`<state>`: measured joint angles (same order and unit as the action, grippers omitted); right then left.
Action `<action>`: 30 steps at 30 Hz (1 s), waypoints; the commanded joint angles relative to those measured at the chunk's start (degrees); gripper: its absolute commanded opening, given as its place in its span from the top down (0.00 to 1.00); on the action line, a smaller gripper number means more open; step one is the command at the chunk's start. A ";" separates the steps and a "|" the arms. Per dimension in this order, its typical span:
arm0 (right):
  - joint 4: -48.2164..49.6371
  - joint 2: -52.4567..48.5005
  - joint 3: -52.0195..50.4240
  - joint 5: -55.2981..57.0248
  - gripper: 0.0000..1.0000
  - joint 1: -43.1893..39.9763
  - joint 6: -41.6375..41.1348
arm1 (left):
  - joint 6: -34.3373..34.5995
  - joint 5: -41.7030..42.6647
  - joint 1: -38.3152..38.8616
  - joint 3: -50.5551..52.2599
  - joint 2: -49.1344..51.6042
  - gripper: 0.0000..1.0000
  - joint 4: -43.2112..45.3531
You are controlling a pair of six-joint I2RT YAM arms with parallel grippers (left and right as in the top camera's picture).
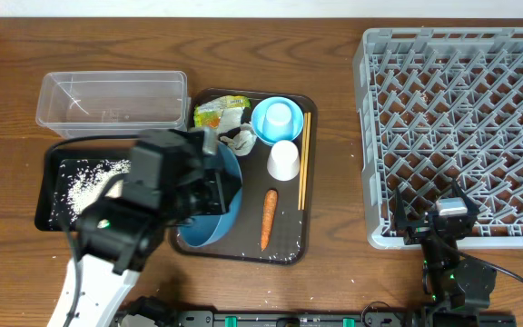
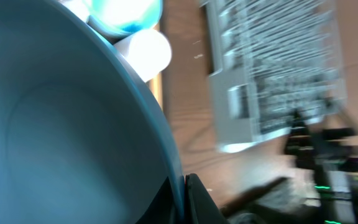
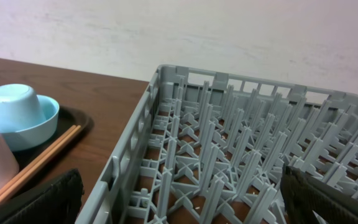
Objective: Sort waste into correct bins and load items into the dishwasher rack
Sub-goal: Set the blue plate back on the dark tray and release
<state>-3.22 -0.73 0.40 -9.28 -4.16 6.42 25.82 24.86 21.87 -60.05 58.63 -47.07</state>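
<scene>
The left gripper (image 1: 217,186) clamps the rim of the dark-blue plate (image 1: 209,227); the right gripper (image 3: 182,179) stands wide beside the dishwasher rack (image 1: 452,91).

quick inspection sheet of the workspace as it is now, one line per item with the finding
surface: wooden table, brown tray in the middle
job's things: plate tilted at brown tray's left side; rice in black tray; clear tub looks empty; carrot, tissue, wrapper, bowl, white cup, chopsticks on brown tray; rack holds nothing
clutter: small blue cup upside down in bowl; stray grains on brown tray
grippers: left gripper jaws shut on plate rim; right gripper jaws open, at rack's near edge
cables: black cable arcs over black tray; thin cable at near right
surroundings: white wall behind table
</scene>
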 commanded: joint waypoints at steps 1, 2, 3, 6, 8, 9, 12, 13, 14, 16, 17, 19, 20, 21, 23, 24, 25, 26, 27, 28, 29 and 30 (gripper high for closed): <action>-0.24 0.02 -0.09 -0.39 0.01 -0.90 -0.79 | -1.62 -14.21 4.74 0.74 4.39 0.94 0.35; -0.24 0.02 -0.09 -0.39 0.01 -0.90 -0.79 | -1.64 -14.82 5.99 0.74 6.38 0.94 1.09; -0.24 0.02 -0.09 -0.39 0.01 -0.90 -0.79 | -1.64 -15.15 6.69 0.74 7.89 0.94 1.62; -0.24 0.02 -0.09 -0.39 0.01 -0.90 -0.79 | -1.62 -15.13 8.02 0.74 12.68 0.94 3.34; -0.24 0.02 -0.09 -0.39 0.01 -0.90 -0.81 | -1.60 -15.10 8.33 0.74 15.93 0.94 4.09; -0.24 0.02 -0.09 -0.39 0.01 -0.90 -0.79 | -1.60 -15.10 8.33 0.74 17.29 0.94 4.17; -0.24 0.02 -0.09 -0.39 0.01 -0.90 -0.79 | -1.62 -15.10 8.33 0.74 21.22 0.94 4.35; -0.24 0.02 -0.09 -0.39 0.01 -0.90 -0.81 | -1.62 -15.10 8.33 0.74 22.27 0.94 4.52; -0.24 0.02 -0.09 -0.39 0.01 -0.90 -0.79 | -1.62 -15.10 8.33 0.74 23.39 0.94 4.74; -0.24 0.02 -0.09 -0.39 0.01 -0.90 -0.79 | -1.62 -15.10 8.33 0.74 25.27 0.94 4.92; -0.24 0.02 -0.09 -0.39 0.01 -0.90 -0.79 | -1.62 -15.10 8.33 0.74 26.16 0.93 4.98; -0.24 0.02 -0.09 -0.39 0.01 -0.90 -0.79 | -1.62 -15.10 8.33 0.74 27.61 0.93 5.05; -0.24 0.02 -0.09 -0.39 0.01 -0.90 -0.79 | -1.62 -15.08 8.33 0.74 28.11 0.92 5.05; -0.24 0.02 -0.09 -0.39 0.01 -0.90 -0.81 | -1.60 -15.06 8.33 0.74 28.52 0.89 5.03; -0.24 0.02 -0.09 -0.39 0.01 -0.90 -0.79 | -1.60 -15.04 8.33 0.74 28.81 0.75 4.96; -0.24 0.02 -0.09 -0.39 0.01 -0.90 -0.79 | -1.62 -15.06 8.33 0.74 28.81 0.68 4.98; -0.24 0.02 -0.09 -0.39 0.01 -0.90 -0.79 | -1.62 -15.06 8.33 0.61 28.74 0.64 4.98; -0.24 0.02 -0.09 -0.39 0.01 -0.90 -0.79 | -1.62 -15.06 8.33 0.39 28.70 0.62 4.96; -0.24 0.02 -0.09 -0.39 0.01 -0.90 -0.79 | -1.62 -15.04 8.33 0.04 28.52 0.60 4.90; -0.24 0.02 -0.09 -0.39 0.01 -0.90 -0.79 | -1.62 -15.04 8.33 -0.35 28.30 0.56 4.72; -0.24 0.02 -0.09 -0.39 0.01 -0.90 -0.79 | -1.60 -14.97 8.37 -0.74 28.09 0.54 4.50; -0.24 0.02 -0.09 -0.39 0.01 -0.90 -0.79 | -1.62 -14.84 8.39 -1.09 27.80 0.53 4.31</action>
<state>-3.25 -0.73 0.40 -9.28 -4.16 6.42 24.53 10.70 30.33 -59.61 87.48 -42.24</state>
